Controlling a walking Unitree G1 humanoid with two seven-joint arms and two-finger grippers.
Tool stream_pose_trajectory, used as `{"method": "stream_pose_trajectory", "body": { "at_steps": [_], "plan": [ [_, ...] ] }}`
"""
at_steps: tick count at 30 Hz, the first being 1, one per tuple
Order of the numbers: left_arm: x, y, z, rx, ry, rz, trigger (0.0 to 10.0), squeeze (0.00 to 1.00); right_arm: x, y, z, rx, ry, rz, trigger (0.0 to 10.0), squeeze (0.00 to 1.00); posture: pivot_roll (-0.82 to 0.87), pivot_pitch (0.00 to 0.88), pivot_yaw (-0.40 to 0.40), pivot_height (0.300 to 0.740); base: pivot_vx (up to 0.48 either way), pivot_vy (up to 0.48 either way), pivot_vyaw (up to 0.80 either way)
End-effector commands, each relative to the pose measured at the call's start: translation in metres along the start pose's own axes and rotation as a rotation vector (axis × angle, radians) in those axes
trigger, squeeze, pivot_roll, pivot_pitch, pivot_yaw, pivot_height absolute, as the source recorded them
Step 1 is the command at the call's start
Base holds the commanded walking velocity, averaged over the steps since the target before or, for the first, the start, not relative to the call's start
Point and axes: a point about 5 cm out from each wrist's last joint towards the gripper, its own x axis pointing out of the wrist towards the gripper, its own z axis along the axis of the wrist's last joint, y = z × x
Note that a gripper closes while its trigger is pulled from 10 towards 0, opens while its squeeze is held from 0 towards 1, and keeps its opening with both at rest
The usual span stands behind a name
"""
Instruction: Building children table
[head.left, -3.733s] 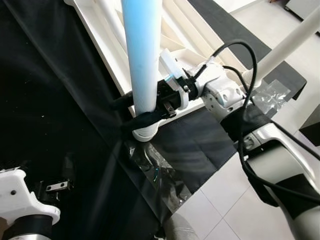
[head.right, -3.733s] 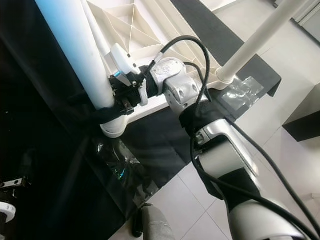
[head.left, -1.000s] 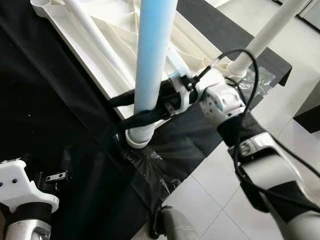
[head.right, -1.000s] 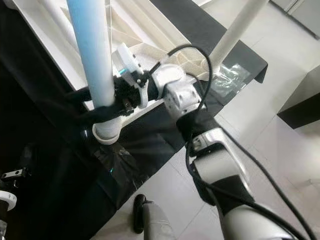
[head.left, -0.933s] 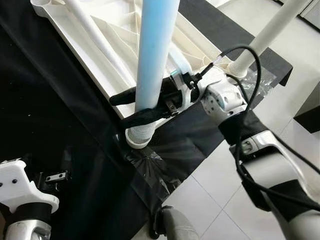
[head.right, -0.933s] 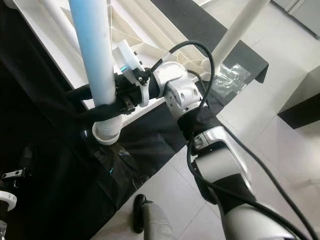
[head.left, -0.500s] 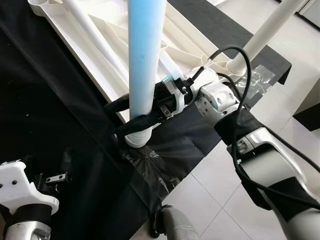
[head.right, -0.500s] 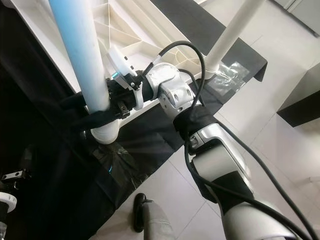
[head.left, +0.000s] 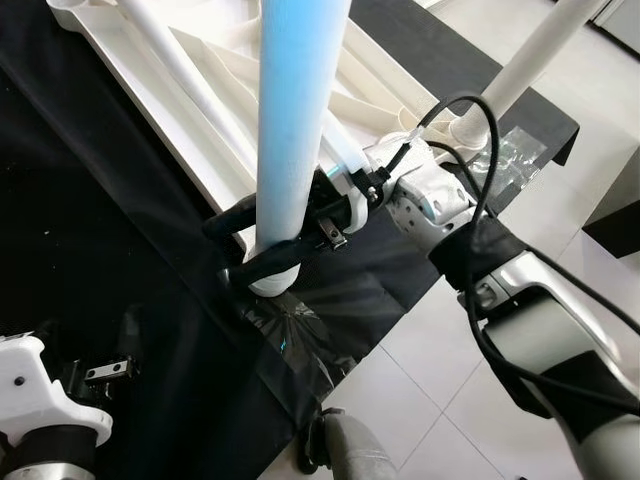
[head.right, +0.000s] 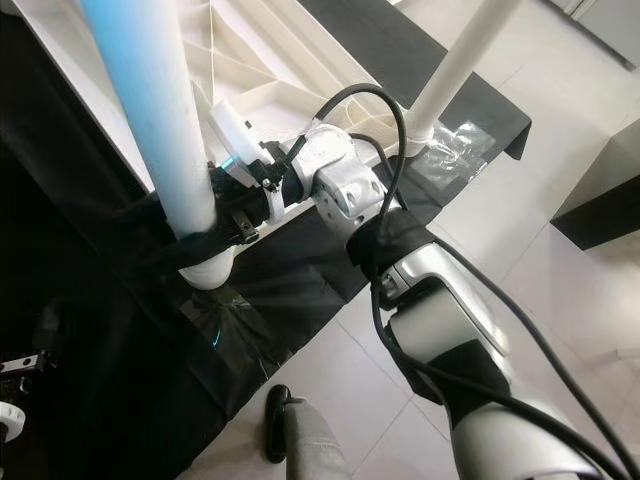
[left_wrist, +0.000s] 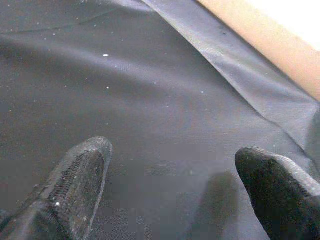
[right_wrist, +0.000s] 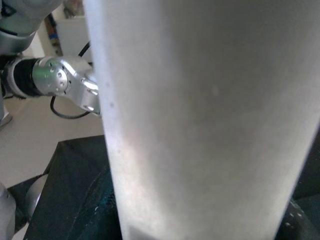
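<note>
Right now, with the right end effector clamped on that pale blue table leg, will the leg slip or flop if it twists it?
The pale blue tubular plastic table leg looks rigid and straight, so flopping seems unlikely. Its smooth, glossy surface may slip between the right end effector fingers under torque. It stands upright in the white plastic tabletop's corner socket, so it probably won't tip.

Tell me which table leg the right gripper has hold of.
The pale blue leg at the near corner of the upturned tabletop; the right gripper clamps it near its base. The white leg stands untouched.

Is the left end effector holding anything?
No, the left end effector hovers open over the black sheet, its fingers spread with nothing between them.
</note>
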Motion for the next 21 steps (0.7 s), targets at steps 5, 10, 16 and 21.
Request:
{"method": "stream_pose_trajectory", "body": {
  "at_steps": [5, 10, 16, 21],
  "plan": [
    [-0.009, 0.001, 0.001, -0.001, 0.028, 0.017, 10.0, 0.00, 0.011, 0.003, -0.015, 0.044, 0.046, 0.058, 10.0, 0.00, 0.07, 0.455, -0.209, 0.740, 0.000, 0.000, 0.00],
    [-0.018, 0.004, 0.003, -0.001, 0.021, 0.031, 10.0, 0.00, 0.008, -0.009, -0.005, 0.005, 0.058, 0.029, 10.0, 0.00, 0.08, 0.499, -0.225, 0.740, 0.000, 0.000, 0.00],
    [-0.028, 0.006, 0.004, -0.009, 0.009, 0.038, 10.0, 0.00, 0.006, -0.015, 0.003, -0.018, 0.053, 0.019, 10.0, 0.00, 0.09, 0.537, -0.237, 0.740, 0.000, 0.000, 0.00],
    [-0.033, 0.006, 0.004, -0.017, 0.010, 0.043, 10.0, 0.00, 0.007, -0.011, 0.001, 0.002, 0.042, 0.042, 10.0, 0.00, 0.09, 0.550, -0.240, 0.740, 0.000, 0.000, 0.00]
  ]
}}
